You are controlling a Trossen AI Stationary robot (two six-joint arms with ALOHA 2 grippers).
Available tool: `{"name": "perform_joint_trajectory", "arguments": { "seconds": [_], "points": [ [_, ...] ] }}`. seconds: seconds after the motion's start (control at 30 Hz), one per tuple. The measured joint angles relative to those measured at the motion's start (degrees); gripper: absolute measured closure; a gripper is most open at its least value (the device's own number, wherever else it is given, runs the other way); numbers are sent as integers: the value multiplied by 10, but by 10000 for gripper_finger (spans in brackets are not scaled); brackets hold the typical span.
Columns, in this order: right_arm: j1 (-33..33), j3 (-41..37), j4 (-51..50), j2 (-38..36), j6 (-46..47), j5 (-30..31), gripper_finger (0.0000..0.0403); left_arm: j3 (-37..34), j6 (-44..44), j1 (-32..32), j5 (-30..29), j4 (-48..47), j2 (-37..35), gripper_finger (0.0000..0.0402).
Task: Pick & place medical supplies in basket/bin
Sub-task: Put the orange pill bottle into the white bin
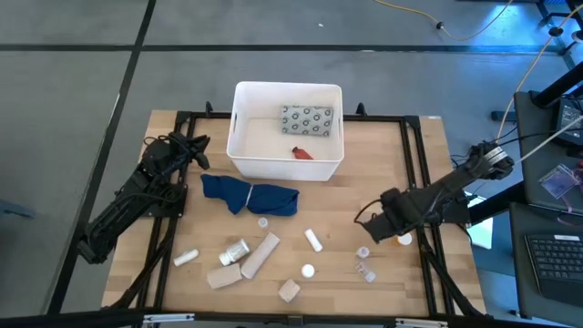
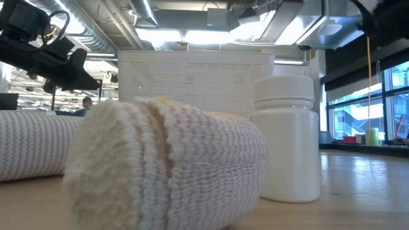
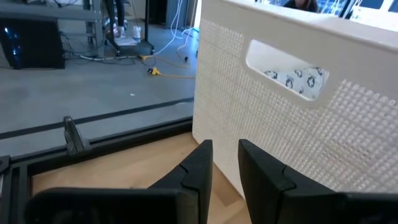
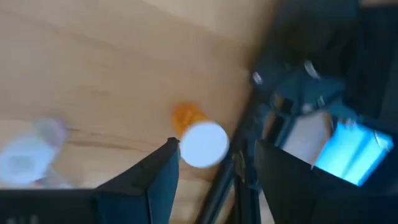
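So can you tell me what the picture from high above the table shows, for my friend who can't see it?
A white tub sits on a wooden table and holds a dotted packet. A blue cloth, bandage rolls and small vials lie in front of it. The left gripper is beside the tub, the right gripper near the vials.

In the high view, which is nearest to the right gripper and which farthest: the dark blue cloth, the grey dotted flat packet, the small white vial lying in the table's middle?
From the right gripper:
1. Small white vial, nearest, just to its left.
2. Dark blue cloth, farther left, before the large white plastic bin.
3. Grey dotted flat packet, farthest, inside the bin at its back wall.
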Motion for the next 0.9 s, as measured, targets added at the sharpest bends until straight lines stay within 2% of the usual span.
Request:
{"name": "perform_joint_trajectory", "arguments": {
  "seconds": [0.13, 0.33, 0.43, 0.9],
  "points": [
    [4, -28, 7, -4, 20, -37, 157, 0, 0, 0, 0, 21, 0, 329],
    [23, -48, 11, -7, 63, -37, 71, 0, 0, 0, 0, 40, 0, 329],
    [44, -59, -10, -8, 93, -35, 46, 0, 0, 0, 0, 40, 0, 329],
    [125, -79, 64, -60, 232, 20, 37, 0, 0, 0, 0, 40, 0, 329]
  ]
}}
